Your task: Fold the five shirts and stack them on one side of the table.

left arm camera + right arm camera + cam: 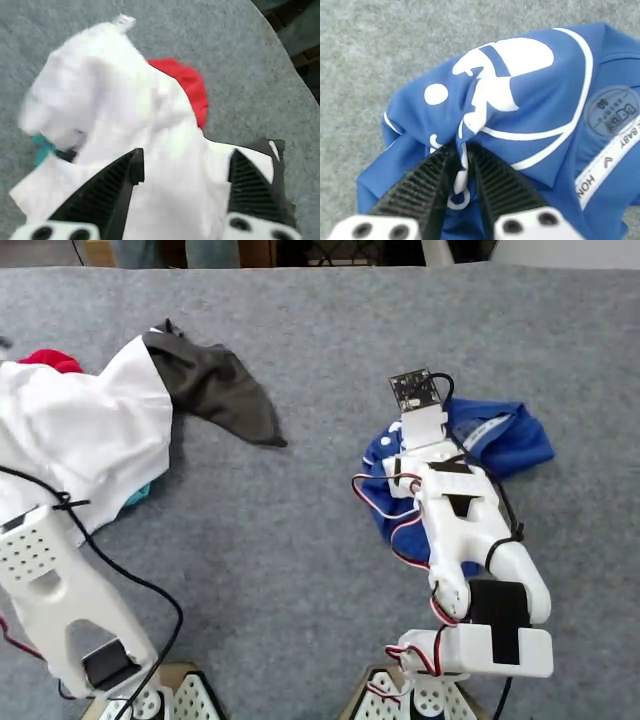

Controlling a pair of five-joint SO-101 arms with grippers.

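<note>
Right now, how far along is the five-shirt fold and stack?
Done: nothing; no shirt looks folded. In hand: the right gripper is shut on the crumpled blue shirt; the left gripper hangs open over the white shirt. To do: white shirt, red shirt, teal cloth and dark grey shirt lie heaped unfolded; no stack.

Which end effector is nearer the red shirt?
Left. The left end effector is open over the white shirt beside the red shirt; the right end effector is shut on the blue shirt across the table.

Mid table [330, 540] free; dark shirt [215, 385] juts in.
</note>
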